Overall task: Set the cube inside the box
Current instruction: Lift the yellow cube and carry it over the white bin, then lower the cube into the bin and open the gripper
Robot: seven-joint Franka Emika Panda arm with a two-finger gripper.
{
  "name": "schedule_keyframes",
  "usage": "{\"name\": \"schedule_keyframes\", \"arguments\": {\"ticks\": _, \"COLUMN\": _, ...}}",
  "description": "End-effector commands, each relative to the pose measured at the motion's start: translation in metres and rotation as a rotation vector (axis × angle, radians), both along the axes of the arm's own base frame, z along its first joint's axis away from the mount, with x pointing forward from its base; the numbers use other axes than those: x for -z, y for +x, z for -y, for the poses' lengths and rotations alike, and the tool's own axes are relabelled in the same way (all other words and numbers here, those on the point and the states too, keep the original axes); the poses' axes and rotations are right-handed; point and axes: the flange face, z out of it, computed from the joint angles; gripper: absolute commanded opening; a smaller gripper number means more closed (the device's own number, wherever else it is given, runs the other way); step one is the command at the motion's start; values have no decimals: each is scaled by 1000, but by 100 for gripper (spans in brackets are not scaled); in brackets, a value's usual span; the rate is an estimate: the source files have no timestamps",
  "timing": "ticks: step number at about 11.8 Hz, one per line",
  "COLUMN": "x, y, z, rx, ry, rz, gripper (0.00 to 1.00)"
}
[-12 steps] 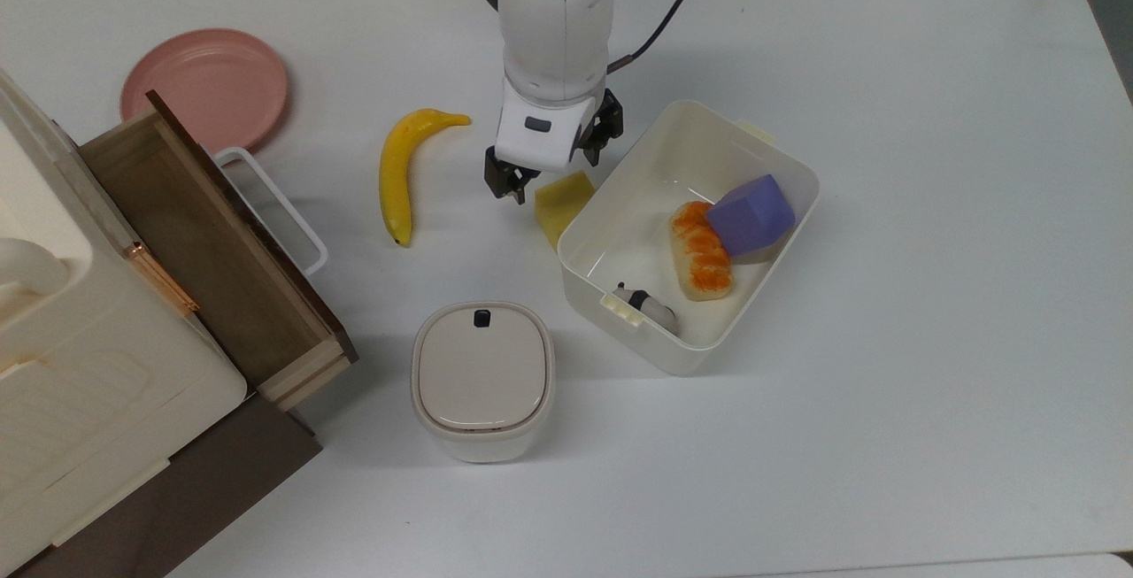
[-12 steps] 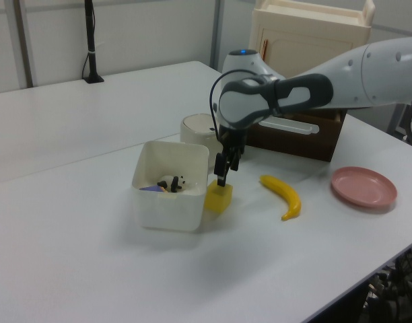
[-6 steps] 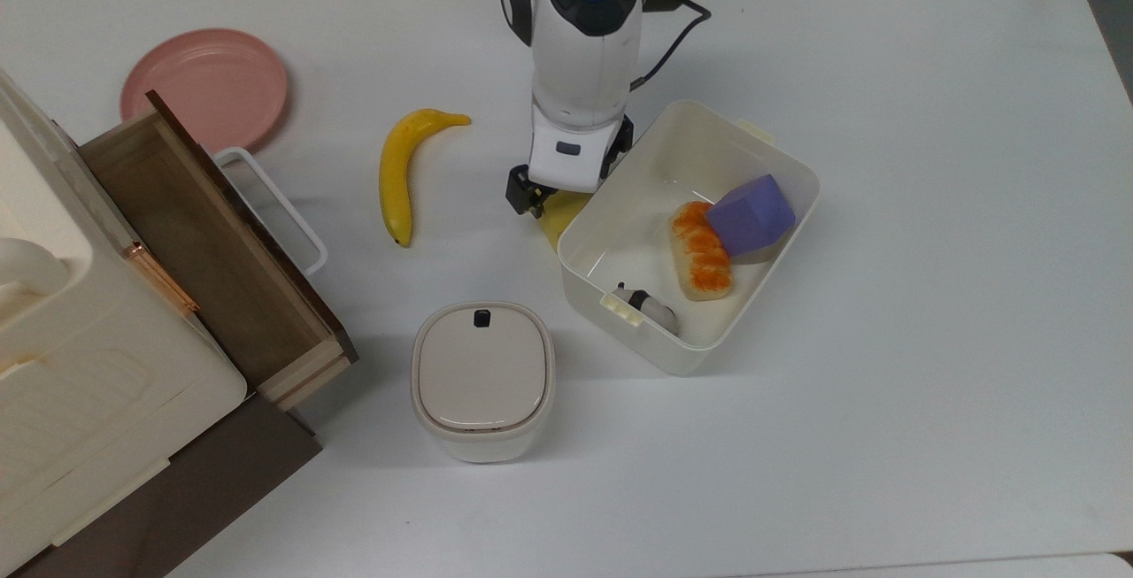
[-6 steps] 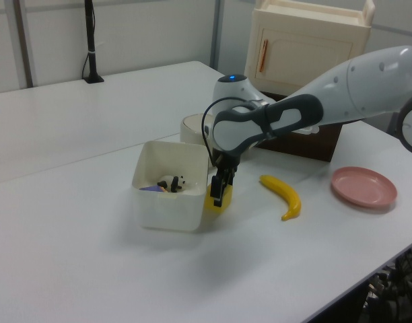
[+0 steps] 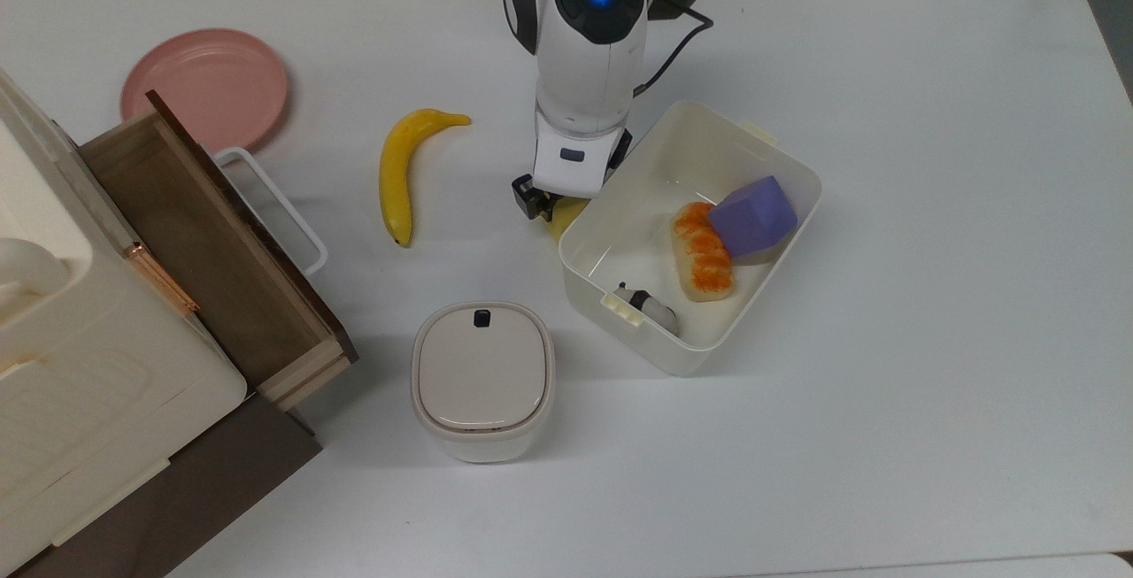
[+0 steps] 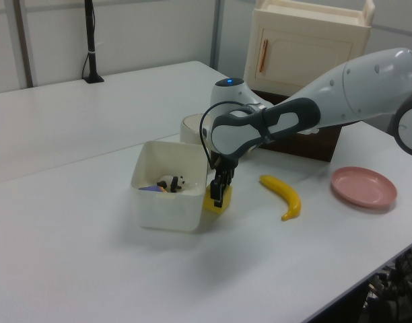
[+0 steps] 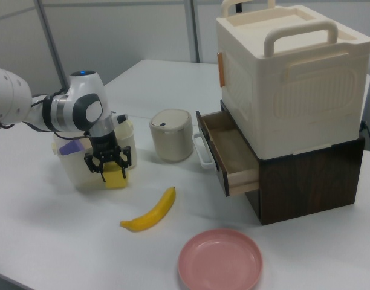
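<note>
The yellow cube (image 5: 567, 215) rests on the table, touching the outer wall of the cream-white box (image 5: 692, 358) at the top view's left of it. In the top view the arm's hand covers most of the cube. My gripper (image 7: 109, 163) is down over the cube (image 7: 116, 177) and closed on it, one finger on each side of it and each finger pressed against the cube. The left view has the gripper (image 6: 219, 192) low against the cube (image 6: 213, 204), right beside the box (image 6: 167, 210).
Inside the box lie a purple block (image 5: 752, 215), an orange-topped bread piece (image 5: 701, 252) and a small panda figure (image 5: 651, 306). A banana (image 5: 400, 169), a pink plate (image 5: 205, 87), a lidded white container (image 5: 482, 379) and an open wooden drawer (image 5: 212, 250) stand toward the top view's left.
The gripper has come down from above and beside the cube to straddle it at table level. The cube and box have stayed put.
</note>
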Motion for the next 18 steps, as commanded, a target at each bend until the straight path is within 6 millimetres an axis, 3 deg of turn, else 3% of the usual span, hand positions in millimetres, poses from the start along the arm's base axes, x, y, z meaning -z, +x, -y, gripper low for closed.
{"name": "schedule_keyframes", "arguments": {"ticks": 1, "x": -62, "y": -10, "z": 39, "rx": -23, "ry": -21, "rz": 14, "gripper": 49}}
{"name": "schedule_keyframes", "arguments": {"ticks": 3, "x": -115, "y": -10, "z": 61, "rx": -6, "ry": 20, "rz": 24, "gripper": 51}}
{"name": "schedule_keyframes", "arguments": {"ticks": 4, "x": -144, "y": 1, "z": 58, "rx": 31, "ry": 88, "rz": 65, "gripper": 52}}
{"name": "schedule_keyframes", "arguments": {"ticks": 6, "x": -181, "y": 10, "z": 38, "rx": 70, "ry": 157, "rz": 135, "gripper": 55}}
{"name": "schedule_keyframes", "arguments": {"ticks": 7, "x": -185, "y": 15, "z": 20, "rx": 95, "ry": 166, "rz": 149, "gripper": 58}}
{"name": "schedule_keyframes", "arguments": {"ticks": 9, "x": -172, "y": 24, "z": -34, "rx": 78, "ry": 171, "rz": 141, "gripper": 61}}
{"name": "schedule_keyframes", "arguments": {"ticks": 11, "x": -152, "y": 21, "z": -78, "rx": 54, "ry": 163, "rz": 110, "gripper": 70}}
{"name": "schedule_keyframes", "arguments": {"ticks": 12, "x": -145, "y": 20, "z": -84, "rx": 43, "ry": 151, "rz": 105, "gripper": 79}}
{"name": "schedule_keyframes", "arguments": {"ticks": 13, "x": -138, "y": 22, "z": -84, "rx": 63, "ry": 148, "rz": 94, "gripper": 100}}
{"name": "schedule_keyframes", "arguments": {"ticks": 14, "x": -139, "y": 22, "z": -83, "rx": 71, "ry": 136, "rz": 101, "gripper": 100}}
{"name": "schedule_keyframes", "arguments": {"ticks": 17, "x": -166, "y": 17, "z": -65, "rx": 99, "ry": 127, "rz": 129, "gripper": 100}}
{"name": "schedule_keyframes", "arguments": {"ticks": 18, "x": -175, "y": 14, "z": -43, "rx": 174, "ry": 114, "rz": 108, "gripper": 100}}
